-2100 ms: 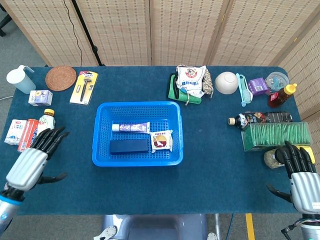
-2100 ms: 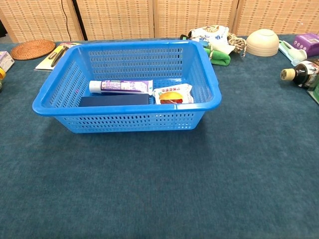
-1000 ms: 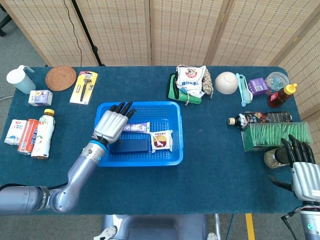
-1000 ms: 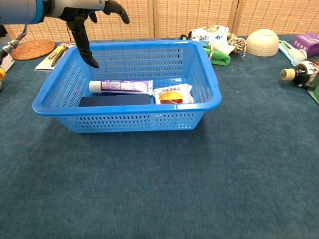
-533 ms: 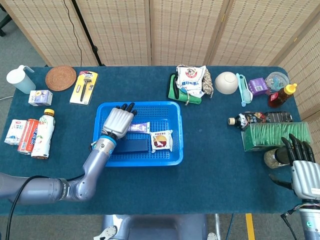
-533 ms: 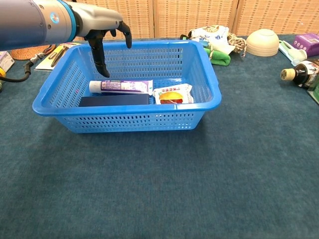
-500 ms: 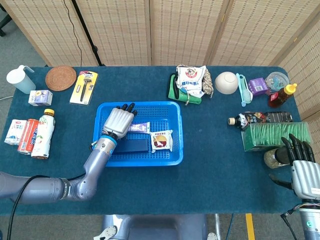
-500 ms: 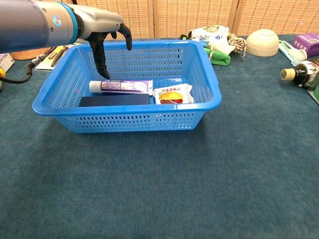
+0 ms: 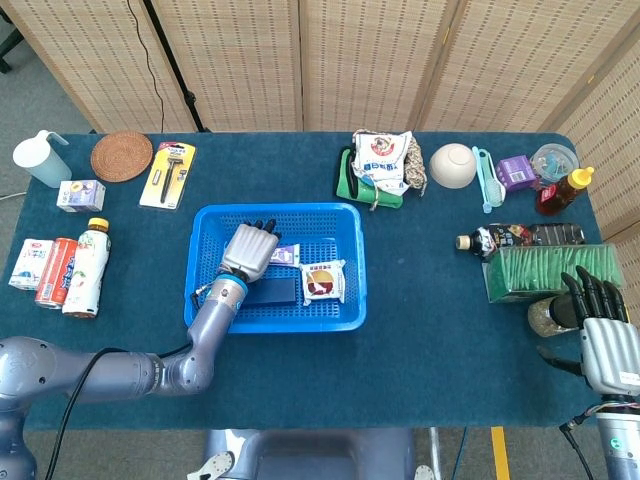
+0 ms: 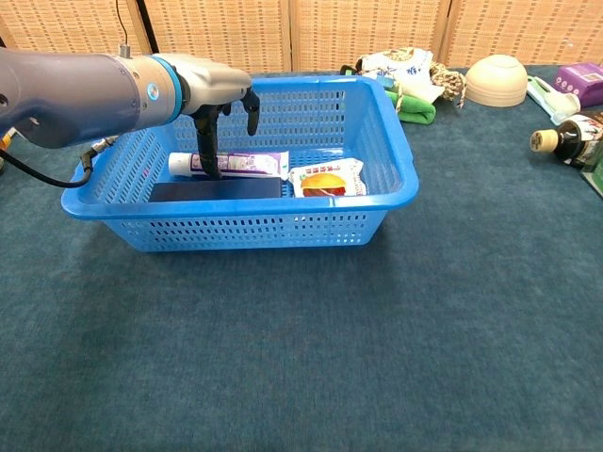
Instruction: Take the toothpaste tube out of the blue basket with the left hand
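While the toothpaste tube (image 10: 231, 164) lies flat on the floor of the blue basket (image 10: 396, 141), the left robot hand (image 10: 219, 92) is positioned directly above the tube's left portion. In the chest view, one dark finger (image 10: 209, 141) is extended downward in front of the tube, near its cap end, and the remaining fingers are curled over the basket interior. No grasp on the tube is seen; the left robot hand is spread and holds nothing. Whether the lowered fingertip touches the tube cannot be told.

In the head view, the left robot hand (image 9: 249, 250) covers the left part of the toothpaste tube (image 9: 286, 254), of which only the right end is exposed. A dark blue box (image 9: 268, 290) is placed just in front of the tube, and a snack packet (image 9: 323, 280) is located to the right of the box, within the blue basket (image 9: 205, 320).

The right robot hand (image 9: 600, 340) is held at the near right edge of the surface (image 9: 430, 360), fingers extended and apart, with nothing grasped. It is located just in front of a green box (image 9: 552, 270), behind which a dark bottle (image 9: 515, 238) lies on its side.
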Controlling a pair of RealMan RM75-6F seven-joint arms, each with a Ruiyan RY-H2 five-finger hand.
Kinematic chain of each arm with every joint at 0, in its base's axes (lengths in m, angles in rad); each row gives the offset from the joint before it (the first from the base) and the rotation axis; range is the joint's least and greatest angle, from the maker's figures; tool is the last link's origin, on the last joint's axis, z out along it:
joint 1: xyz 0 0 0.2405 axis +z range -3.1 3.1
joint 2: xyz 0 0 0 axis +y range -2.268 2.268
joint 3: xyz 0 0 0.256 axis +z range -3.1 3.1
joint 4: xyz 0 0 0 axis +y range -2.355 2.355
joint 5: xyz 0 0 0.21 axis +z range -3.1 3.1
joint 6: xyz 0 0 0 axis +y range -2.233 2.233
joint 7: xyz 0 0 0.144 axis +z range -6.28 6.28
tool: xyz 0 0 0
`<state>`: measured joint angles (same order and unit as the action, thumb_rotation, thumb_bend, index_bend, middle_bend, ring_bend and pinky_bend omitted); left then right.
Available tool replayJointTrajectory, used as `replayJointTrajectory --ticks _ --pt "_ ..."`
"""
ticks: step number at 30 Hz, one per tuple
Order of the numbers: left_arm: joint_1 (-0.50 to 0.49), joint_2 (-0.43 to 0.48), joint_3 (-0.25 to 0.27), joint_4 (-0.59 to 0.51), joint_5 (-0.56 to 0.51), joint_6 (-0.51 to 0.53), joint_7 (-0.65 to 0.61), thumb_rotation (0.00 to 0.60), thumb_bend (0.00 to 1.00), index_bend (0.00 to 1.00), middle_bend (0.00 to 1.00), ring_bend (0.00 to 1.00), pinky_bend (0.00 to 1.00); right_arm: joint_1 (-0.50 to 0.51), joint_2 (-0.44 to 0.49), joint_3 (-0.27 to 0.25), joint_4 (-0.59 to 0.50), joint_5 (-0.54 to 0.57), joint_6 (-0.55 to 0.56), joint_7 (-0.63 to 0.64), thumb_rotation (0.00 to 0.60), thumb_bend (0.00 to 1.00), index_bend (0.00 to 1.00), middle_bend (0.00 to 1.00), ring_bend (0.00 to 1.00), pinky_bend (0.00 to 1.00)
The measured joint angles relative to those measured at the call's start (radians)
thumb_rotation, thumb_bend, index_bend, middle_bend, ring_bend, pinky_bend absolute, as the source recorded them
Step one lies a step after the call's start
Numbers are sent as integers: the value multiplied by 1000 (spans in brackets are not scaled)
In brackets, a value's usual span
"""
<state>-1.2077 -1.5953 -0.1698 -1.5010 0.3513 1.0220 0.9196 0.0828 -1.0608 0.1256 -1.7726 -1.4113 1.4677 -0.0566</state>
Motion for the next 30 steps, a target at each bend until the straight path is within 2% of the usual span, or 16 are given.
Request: replayJointTrajectory --ticks 11,22,27,30 --pt "7 -67 -6 91 19 12 -14 600 114 532 392 375 367 4 0 3 1 14 -6 1 600 0 0 0 0 0" --pt "22 -113 -19 156 36 13 -17 600 124 557 414 404 389 9 -3 3 1 23 -13 -6 600 0 0 0 0 0" --pt "24 -129 -23 169 27 22 4 600 191 568 429 444 426 10 -2 3 1 26 -14 -4 600 0 0 0 0 0" --pt "27 -137 -28 176 28 26 5 600 178 556 425 424 427 9 0 3 0 28 -15 -2 600 0 0 0 0 0"
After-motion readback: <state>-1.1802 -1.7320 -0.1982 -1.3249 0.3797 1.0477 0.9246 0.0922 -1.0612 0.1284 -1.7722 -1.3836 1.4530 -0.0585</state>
